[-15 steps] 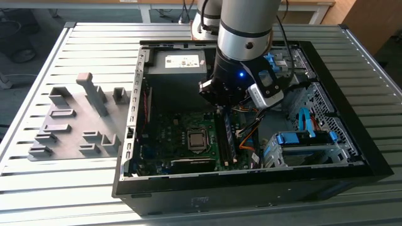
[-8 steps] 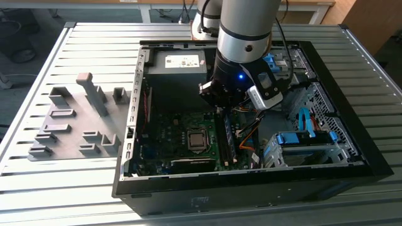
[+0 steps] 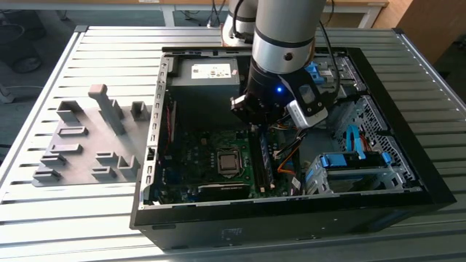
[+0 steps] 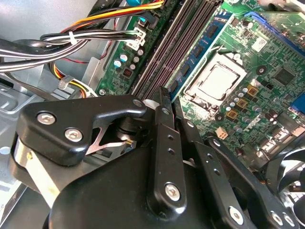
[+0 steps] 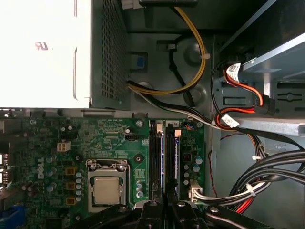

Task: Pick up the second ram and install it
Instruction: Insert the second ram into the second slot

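On the exterior view's left you have the grey fixture (image 3: 87, 143) on the slatted table (image 3: 109, 49), beside the open case (image 3: 156, 142). Your gripper (image 3: 256, 126) hangs over the RAM slots (image 5: 162, 162), its fingers (image 4: 162, 114) closed on the top edge of a ram (image 5: 170, 164) standing upright in its slot beside the CPU socket (image 5: 107, 186). Further right, cable bundles (image 5: 248, 186) and the drive cage (image 3: 357, 169) crowd that side.

Exterior view high above the open computer case (image 3: 407, 185); both wrist views close over its motherboard (image 5: 95, 143).
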{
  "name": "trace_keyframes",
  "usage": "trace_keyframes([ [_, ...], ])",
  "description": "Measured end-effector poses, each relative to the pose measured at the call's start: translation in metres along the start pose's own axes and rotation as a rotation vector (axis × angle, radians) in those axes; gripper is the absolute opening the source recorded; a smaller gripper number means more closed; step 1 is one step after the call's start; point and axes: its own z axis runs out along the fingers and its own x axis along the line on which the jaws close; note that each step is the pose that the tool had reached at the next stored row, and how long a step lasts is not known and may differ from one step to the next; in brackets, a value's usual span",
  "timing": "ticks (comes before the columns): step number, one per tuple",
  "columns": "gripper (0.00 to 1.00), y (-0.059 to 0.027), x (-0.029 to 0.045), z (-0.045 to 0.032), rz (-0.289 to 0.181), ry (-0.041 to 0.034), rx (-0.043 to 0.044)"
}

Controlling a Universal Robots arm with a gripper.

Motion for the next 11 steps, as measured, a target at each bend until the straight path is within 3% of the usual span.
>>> trace_keyframes([
  [11, 0.14, -0.0017, -0.0001, 0.0126, 0.01, 0.0001, 0.0001],
])
